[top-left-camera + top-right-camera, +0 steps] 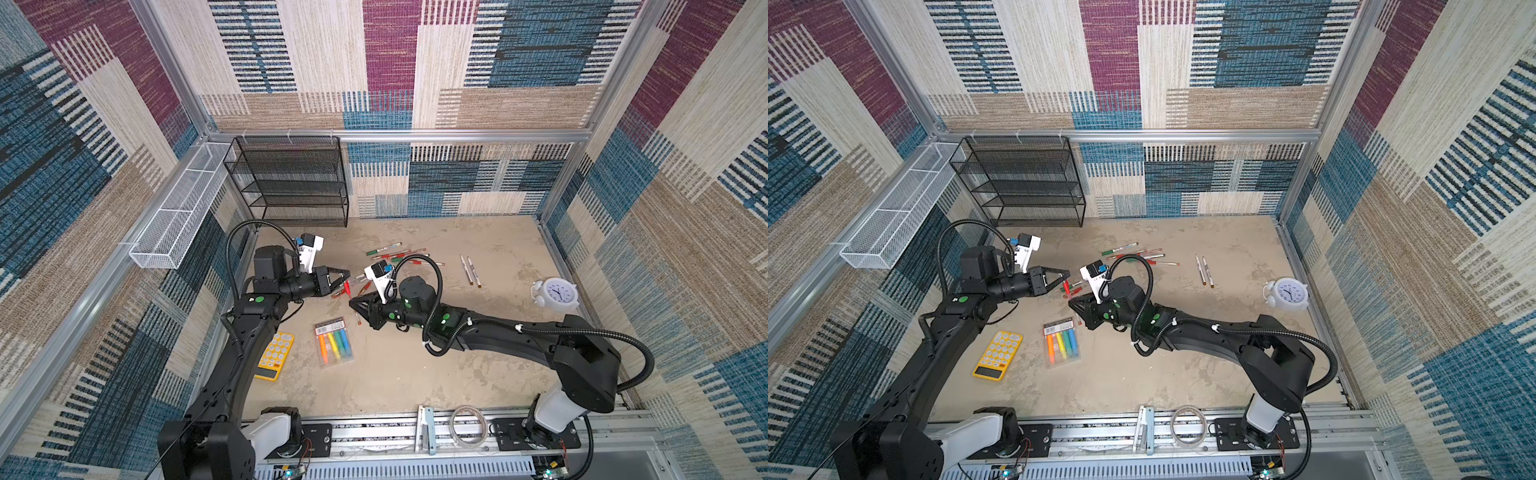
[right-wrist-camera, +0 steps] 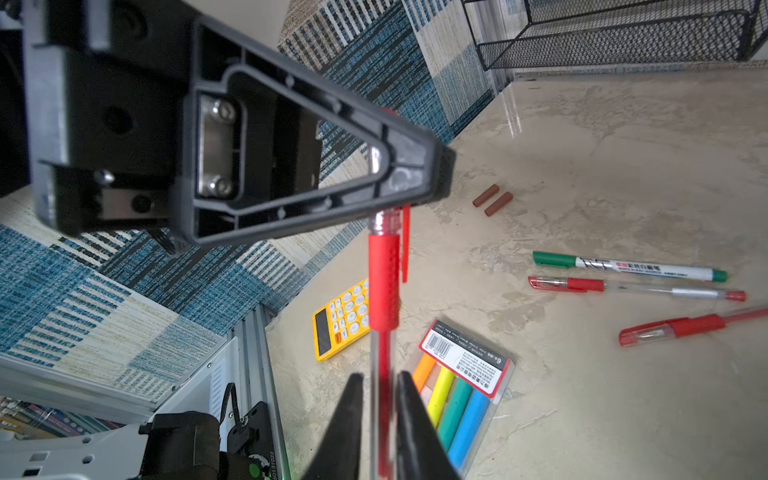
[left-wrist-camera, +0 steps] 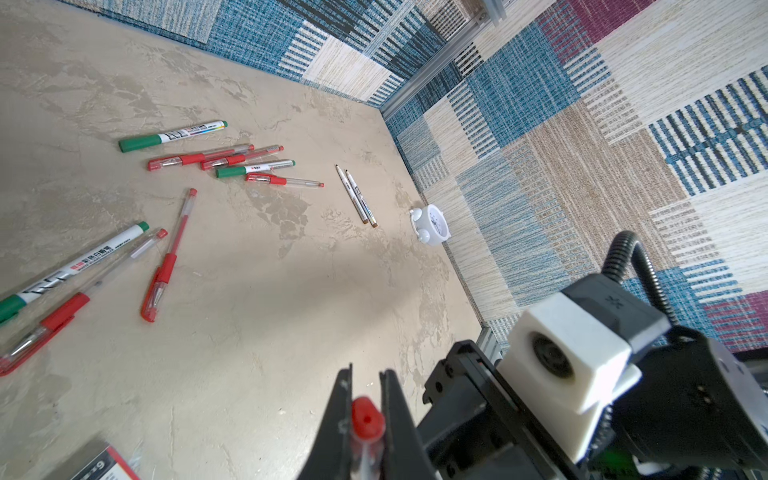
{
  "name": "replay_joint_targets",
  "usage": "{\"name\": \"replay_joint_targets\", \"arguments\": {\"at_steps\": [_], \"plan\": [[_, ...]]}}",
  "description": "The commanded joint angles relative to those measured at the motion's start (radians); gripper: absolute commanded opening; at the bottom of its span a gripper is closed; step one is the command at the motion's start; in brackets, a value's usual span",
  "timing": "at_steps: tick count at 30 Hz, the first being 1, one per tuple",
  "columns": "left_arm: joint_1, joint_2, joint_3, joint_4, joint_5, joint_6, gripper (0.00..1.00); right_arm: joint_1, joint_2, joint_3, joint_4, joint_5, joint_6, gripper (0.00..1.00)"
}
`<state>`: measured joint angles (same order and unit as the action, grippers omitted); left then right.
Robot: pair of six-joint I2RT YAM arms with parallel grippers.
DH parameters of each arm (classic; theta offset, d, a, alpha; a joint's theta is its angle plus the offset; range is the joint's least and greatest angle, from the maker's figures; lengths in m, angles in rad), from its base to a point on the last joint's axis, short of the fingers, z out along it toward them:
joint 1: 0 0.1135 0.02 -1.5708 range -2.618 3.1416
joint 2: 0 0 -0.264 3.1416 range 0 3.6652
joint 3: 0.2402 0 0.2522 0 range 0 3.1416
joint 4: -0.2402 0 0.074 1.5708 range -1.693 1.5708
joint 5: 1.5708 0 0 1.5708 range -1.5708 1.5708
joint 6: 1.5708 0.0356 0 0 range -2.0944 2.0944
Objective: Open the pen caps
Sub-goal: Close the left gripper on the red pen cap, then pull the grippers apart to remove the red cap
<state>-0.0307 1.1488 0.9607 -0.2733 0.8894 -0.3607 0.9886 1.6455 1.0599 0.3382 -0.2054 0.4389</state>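
Note:
A clear-barrelled red pen (image 2: 384, 282) spans the gap between my two grippers above the table, small and red in both top views (image 1: 347, 289) (image 1: 1066, 287). My left gripper (image 3: 365, 374) (image 1: 348, 279) is shut on its red pen cap (image 3: 365, 417), whose clip (image 2: 404, 245) hangs beside the red grip. My right gripper (image 2: 378, 378) (image 1: 351, 303) is slightly open around the clear barrel, with a thin gap on one side. More capped pens (image 3: 216, 158) lie in a cluster at the back, others (image 3: 162, 266) closer in. Two brown caps (image 2: 492, 199) lie loose on the table.
Two uncapped white markers (image 1: 471, 270) lie right of the cluster, near a white alarm clock (image 1: 555, 293). A highlighter pack (image 1: 333, 343) and a yellow calculator (image 1: 275, 353) lie below the grippers. A black mesh rack (image 1: 291, 183) and a white mesh basket (image 1: 174, 216) line the back left.

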Motion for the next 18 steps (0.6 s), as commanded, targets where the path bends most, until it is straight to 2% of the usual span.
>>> {"name": "replay_joint_targets", "arguments": {"at_steps": [1, 6, 13, 16, 18], "plan": [[0.002, -0.012, -0.017, 0.03, 0.0, 0.032, 0.0, 0.001, 0.009, 0.023, -0.006, 0.009, -0.026, 0.31], [0.002, -0.015, -0.015, 0.015, 0.005, 0.041, 0.0, 0.001, 0.054, 0.094, -0.062, -0.001, -0.055, 0.31], [0.006, -0.022, -0.009, -0.001, -0.006, 0.052, 0.0, 0.002, 0.071, 0.1, -0.062, -0.013, -0.053, 0.07], [0.007, -0.027, -0.025, 0.018, -0.01, 0.053, 0.0, 0.002, 0.071, 0.081, -0.062, -0.007, -0.053, 0.0], [0.012, -0.027, -0.021, 0.0, -0.016, 0.058, 0.0, 0.002, 0.068, 0.076, -0.074, -0.013, -0.049, 0.0]]}}
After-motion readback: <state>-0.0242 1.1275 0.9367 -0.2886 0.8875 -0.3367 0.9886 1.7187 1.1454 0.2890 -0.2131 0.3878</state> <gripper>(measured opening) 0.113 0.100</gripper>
